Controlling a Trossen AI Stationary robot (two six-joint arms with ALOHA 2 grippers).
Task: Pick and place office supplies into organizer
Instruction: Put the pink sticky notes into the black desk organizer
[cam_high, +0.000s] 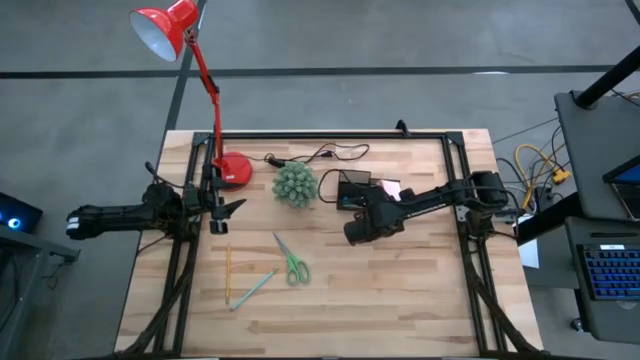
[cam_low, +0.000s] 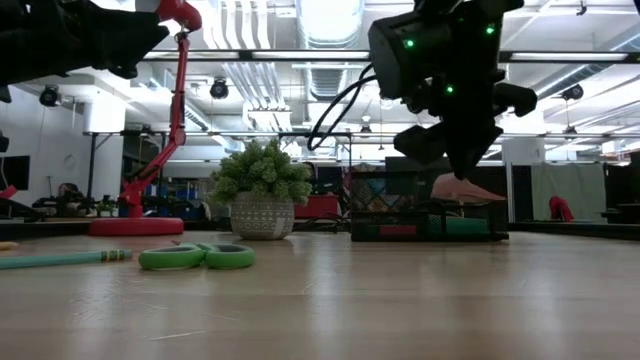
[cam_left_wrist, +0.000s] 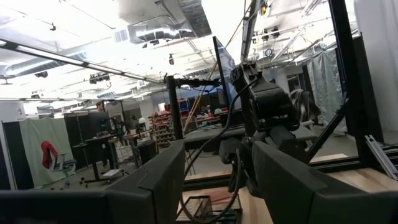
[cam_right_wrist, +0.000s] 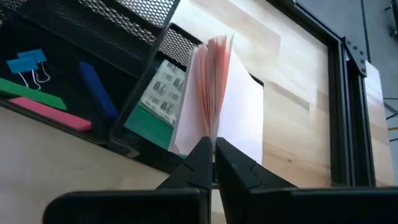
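Note:
The black mesh organizer (cam_high: 352, 188) stands on the table right of the plant, and also shows in the low view (cam_low: 400, 215). My right gripper (cam_right_wrist: 213, 160) hangs over the organizer's right end, shut on the pink sticky-note pad (cam_right_wrist: 214, 87). In the low view the right gripper (cam_low: 468, 165) is just above the pad (cam_low: 465, 188). My left gripper (cam_high: 222, 210) waits open by the lamp base, touching nothing. The green-handled scissors (cam_high: 292, 262), yellow pencil (cam_high: 227, 275) and light green pen (cam_high: 255, 288) lie flat on the near-left boards. My right gripper pinches the sticky-note pad by a thin edge (cam_right_wrist: 210, 138) between its two fingers, coming from above. Its own fingertips hide how many sheets it has. The pink pages fan open beyond the fingers. The pad sits tilted over the organizer's right compartment, beside a green-white block (cam_right_wrist: 155, 102).
A round green plant (cam_high: 295, 185) stands left of the organizer, and the red lamp's base (cam_high: 235, 170) lies farther left. A cable (cam_high: 320, 155) runs along the far edge. Blue clips (cam_right_wrist: 28, 62) and green, pink and blue pieces lie in the organizer. Bare boards stretch near and right.

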